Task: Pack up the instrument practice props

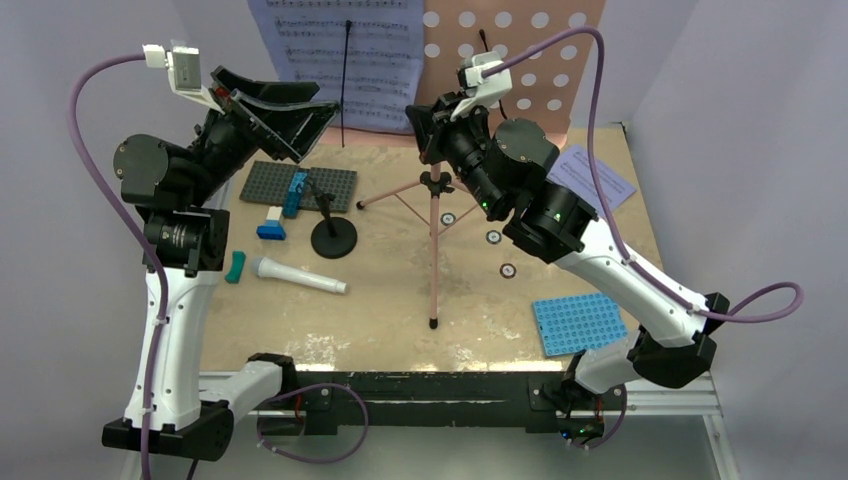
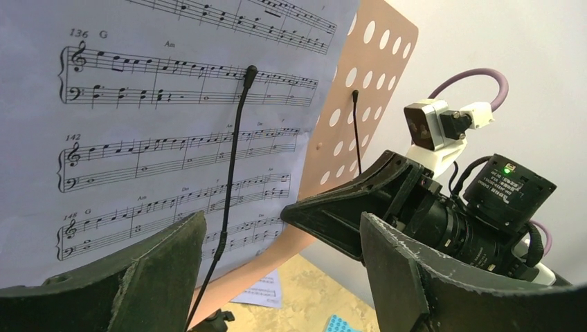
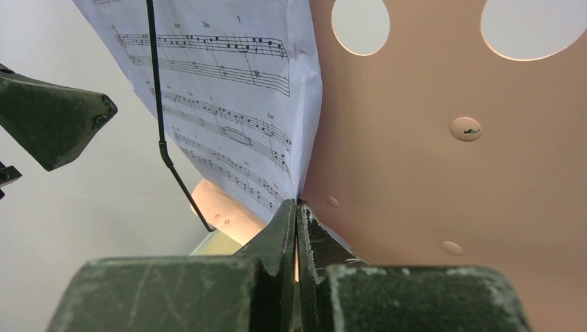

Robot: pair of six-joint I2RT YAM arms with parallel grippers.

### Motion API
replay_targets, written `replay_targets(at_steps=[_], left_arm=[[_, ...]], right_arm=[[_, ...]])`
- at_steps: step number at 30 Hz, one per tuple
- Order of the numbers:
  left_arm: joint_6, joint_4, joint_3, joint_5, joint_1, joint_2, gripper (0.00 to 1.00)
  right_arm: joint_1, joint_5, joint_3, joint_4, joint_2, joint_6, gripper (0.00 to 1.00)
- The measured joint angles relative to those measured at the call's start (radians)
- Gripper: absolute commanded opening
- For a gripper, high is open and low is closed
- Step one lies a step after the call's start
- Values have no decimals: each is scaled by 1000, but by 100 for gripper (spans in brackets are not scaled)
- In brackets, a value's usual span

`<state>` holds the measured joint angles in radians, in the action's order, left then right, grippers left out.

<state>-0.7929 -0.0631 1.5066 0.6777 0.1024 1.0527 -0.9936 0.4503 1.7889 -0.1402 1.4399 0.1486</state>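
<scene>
The pink music stand (image 1: pixel 433 250) stands mid-table on its tripod, its hole-dotted desk (image 1: pixel 520 60) at the back. A lavender sheet-music page (image 1: pixel 340 60) leans on the desk under a thin black wire. My right gripper (image 3: pixel 298 207) is shut at the page's (image 3: pixel 228 90) lower right edge, which runs into the seam between the fingers, against the desk (image 3: pixel 429 173). My left gripper (image 2: pixel 280 270) hangs open in the air, just left of the page (image 2: pixel 138 138), holding nothing. The microphone (image 1: pixel 298 277) lies on the table beside the black mic stand (image 1: pixel 334 238). Another page (image 1: pixel 592 175) lies at the right.
A grey studded plate (image 1: pixel 300 185) carrying a blue brick (image 1: pixel 294 195) lies behind the mic stand. A blue and white brick (image 1: pixel 271 228) and a teal piece (image 1: pixel 235 266) sit at the left. A blue plate (image 1: pixel 578 322) lies front right, small rings (image 1: pixel 493 237) near the tripod.
</scene>
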Motion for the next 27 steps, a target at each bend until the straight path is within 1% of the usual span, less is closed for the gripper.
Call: replay_targets(at_steps=[4, 6, 13, 18, 22, 23, 27], left_arm=[[1, -17, 0, -2, 24, 12, 85], [12, -17, 0, -8, 40, 18, 83], [150, 83, 38, -93, 139, 66, 77], [213, 119, 39, -161, 161, 77, 73], [238, 130, 40, -198, 161, 79, 63], [243, 132, 41, -203, 161, 80, 59], [259, 132, 48, -211, 162, 87, 36]], right_arm=[[0, 0, 0, -2, -4, -3, 0], [0, 0, 0, -3, -5, -4, 0], [0, -2, 0, -4, -5, -13, 0], [0, -3, 0, -6, -5, -18, 0], [0, -6, 0, -7, -5, -18, 0], [0, -6, 0, -7, -5, -18, 0], [0, -9, -4, -6, -6, -19, 0]])
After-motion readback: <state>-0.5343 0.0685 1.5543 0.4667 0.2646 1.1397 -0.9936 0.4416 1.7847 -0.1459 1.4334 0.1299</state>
